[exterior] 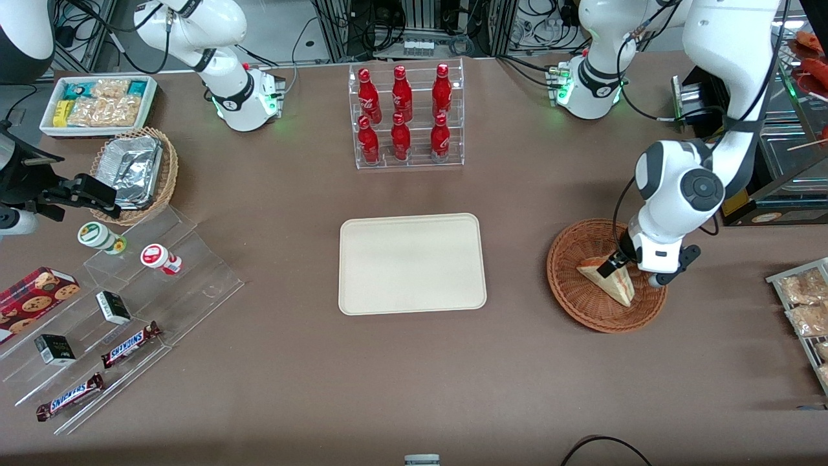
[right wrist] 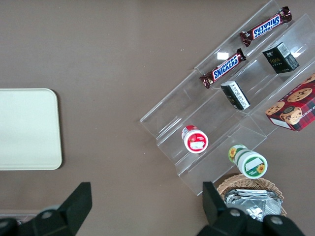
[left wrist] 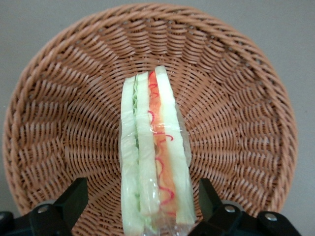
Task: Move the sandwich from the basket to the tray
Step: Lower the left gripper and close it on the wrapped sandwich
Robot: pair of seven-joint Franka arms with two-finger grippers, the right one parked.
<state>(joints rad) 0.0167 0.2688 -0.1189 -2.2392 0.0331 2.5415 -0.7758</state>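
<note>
Gripper is still above the basket, fingers spread wide either side of the sandwich, not touching it. Sandwich stands on edge in the basket. Tray, beside the basket toward the parked arm's end, is bare. Progress: approach under way; closing, lift, transfer and release remain.
</note>
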